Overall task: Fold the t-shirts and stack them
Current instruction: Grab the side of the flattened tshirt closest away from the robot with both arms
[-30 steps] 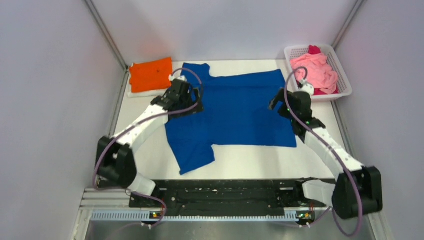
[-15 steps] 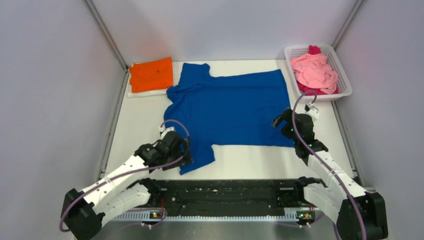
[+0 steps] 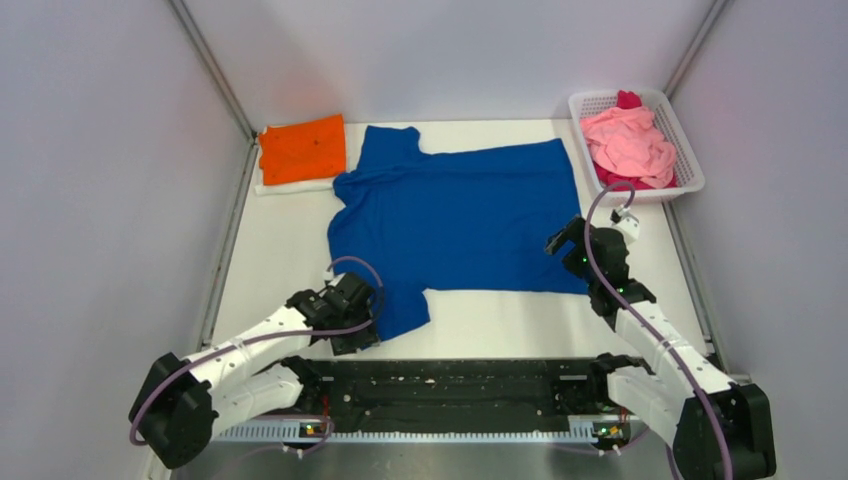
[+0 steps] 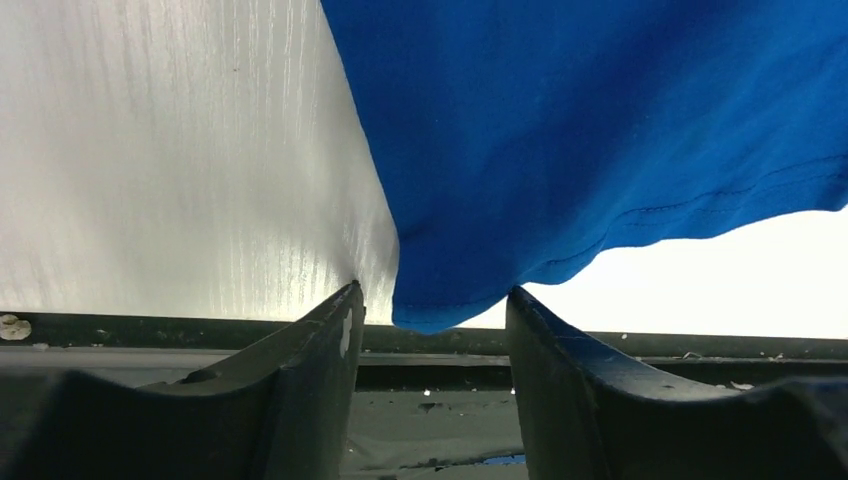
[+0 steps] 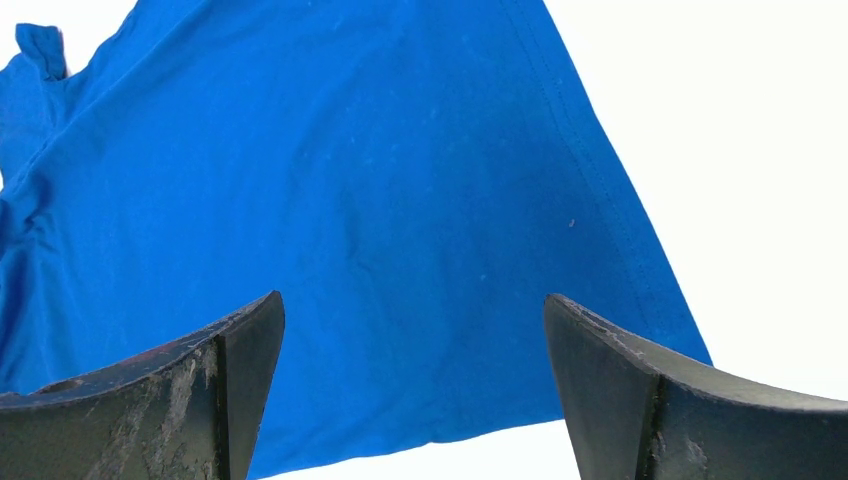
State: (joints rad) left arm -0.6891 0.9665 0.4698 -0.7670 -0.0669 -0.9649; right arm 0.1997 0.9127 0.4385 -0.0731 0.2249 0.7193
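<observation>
The left gripper point(image 4: 430, 300) stands with jaws parted around the near sleeve corner of the blue t-shirt point(image 3: 460, 215), which lies spread flat on the table point(image 3: 290, 260). The right gripper point(image 5: 415, 310) hovers, likewise released, at the shirt's near right hem corner. The biggest risk is uneven lifts dragging the whole body askew and wrinkling the fold. A lesser one is the right jaws catching only the top layer. The least is the left biting just the sleeve tip point(image 4: 432, 322), which may slip free.

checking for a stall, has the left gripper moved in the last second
Yes. The left gripper has come away from the folded orange t-shirt toward the near black base rail, now at the near sleeve of the royal-blue t-shirt.
</observation>
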